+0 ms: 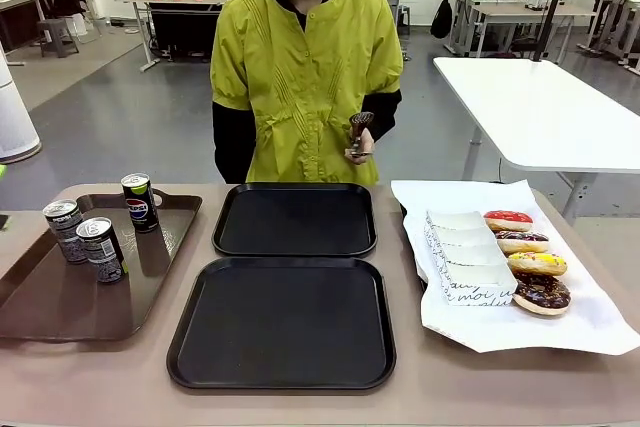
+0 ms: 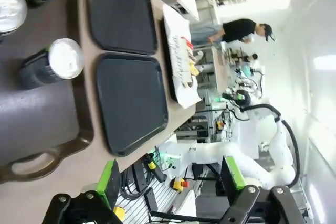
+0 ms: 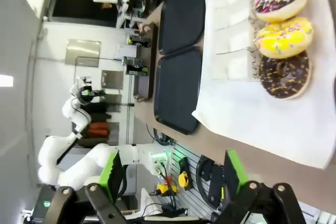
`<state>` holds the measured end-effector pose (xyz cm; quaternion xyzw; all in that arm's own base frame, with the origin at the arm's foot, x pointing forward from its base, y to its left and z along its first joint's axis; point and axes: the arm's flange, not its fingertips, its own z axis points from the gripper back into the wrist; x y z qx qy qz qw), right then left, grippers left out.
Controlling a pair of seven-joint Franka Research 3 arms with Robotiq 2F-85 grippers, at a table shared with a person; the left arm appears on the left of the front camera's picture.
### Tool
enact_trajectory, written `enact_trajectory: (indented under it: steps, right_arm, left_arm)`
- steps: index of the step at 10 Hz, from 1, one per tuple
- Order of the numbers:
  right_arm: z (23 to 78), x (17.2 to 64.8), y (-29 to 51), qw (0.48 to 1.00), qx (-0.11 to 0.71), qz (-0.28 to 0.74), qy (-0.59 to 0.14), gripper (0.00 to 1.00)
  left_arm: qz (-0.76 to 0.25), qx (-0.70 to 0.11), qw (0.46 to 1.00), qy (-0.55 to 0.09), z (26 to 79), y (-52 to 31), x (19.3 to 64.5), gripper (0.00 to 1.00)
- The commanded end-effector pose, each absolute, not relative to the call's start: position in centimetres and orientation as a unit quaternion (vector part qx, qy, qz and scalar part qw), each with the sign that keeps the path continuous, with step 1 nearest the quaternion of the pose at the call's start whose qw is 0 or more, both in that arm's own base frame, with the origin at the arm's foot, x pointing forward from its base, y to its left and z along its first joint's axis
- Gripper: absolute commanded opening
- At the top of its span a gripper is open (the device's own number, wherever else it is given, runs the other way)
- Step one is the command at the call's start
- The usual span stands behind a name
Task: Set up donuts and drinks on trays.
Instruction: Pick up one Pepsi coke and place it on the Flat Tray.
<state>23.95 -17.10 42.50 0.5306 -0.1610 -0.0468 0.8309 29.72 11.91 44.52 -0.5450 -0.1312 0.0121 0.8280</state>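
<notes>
Here, black rimmed trays (image 1: pixel 295 219) lie mid-frame, slim silver-topped cans (image 1: pixel 100 247) at left on a brown tray (image 1: pixel 40 307), iced ring donuts (image 1: pixel 530 262) at right on white paper (image 1: pixel 590 322); left gripper (image 2: pixel 170 178) and right gripper (image 3: pixel 173 174) gape empty.

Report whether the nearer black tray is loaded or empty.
Empty. The nearer black tray shows bare surface; the cans stand on the brown tray, the donuts lie on the white paper.

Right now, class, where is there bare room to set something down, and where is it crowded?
Free: near black tray and far black tray, between the brown tray and paper sheet. Crowded: brown tray's far end with cans; sheet's middle with donuts.
</notes>
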Motion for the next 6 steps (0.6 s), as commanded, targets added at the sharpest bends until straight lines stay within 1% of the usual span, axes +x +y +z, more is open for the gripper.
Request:
enact_trajectory:
  steps: [1,4,5,6]
  right_arm:
    - [41.9,20.0,-16.5,0.803,0.559,-0.025,-0.205,1.0]
    - [43.1,17.7,-18.5,0.789,0.573,-0.019,-0.223,1.0]
    - [43.2,17.8,-18.2,0.795,0.569,-0.006,-0.211,1.0]
    - [43.5,18.4,-19.5,0.795,0.567,-0.027,-0.215,1.0]
  left_arm:
    - [0.026,-0.528,0.84,-0.123,45.1,13.2,28.9,1.0]
    - [0.054,-0.521,0.841,-0.133,44.8,15.7,27.7,1.0]
    - [0.053,-0.512,0.846,-0.135,45.1,15.7,27.4,1.0]
    - [0.049,-0.524,0.839,-0.14,44.4,15.3,27.9,1.0]
